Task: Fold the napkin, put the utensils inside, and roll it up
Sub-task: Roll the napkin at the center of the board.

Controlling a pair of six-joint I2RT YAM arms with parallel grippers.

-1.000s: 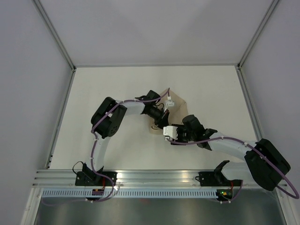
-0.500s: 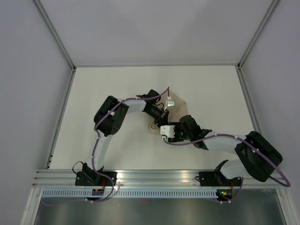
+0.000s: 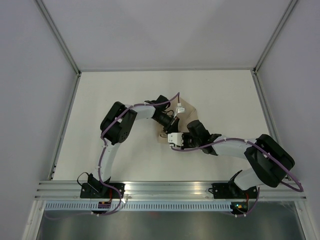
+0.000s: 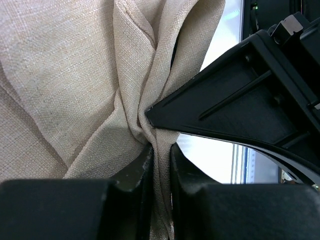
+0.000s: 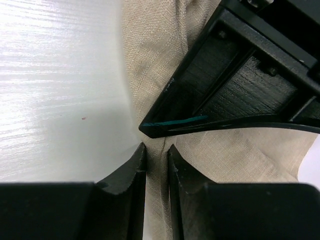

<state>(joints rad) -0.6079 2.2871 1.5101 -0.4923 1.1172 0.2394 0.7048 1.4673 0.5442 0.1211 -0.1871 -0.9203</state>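
Nearest, the right gripper (image 5: 156,151) is pinching a fold of the napkin (image 5: 150,45) at the cloth's near edge, with its fingers set narrowly. Just beyond and close beside it, the left gripper (image 4: 160,152) is clamping another bunched fold, its fingers nearly together. Farther on, the rest of the napkin is lying crumpled mid-table (image 3: 225,100), spreading far and right.

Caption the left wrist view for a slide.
Left tool pinches a bunched fold of the beige napkin while the right tool's finger touches the same fold.
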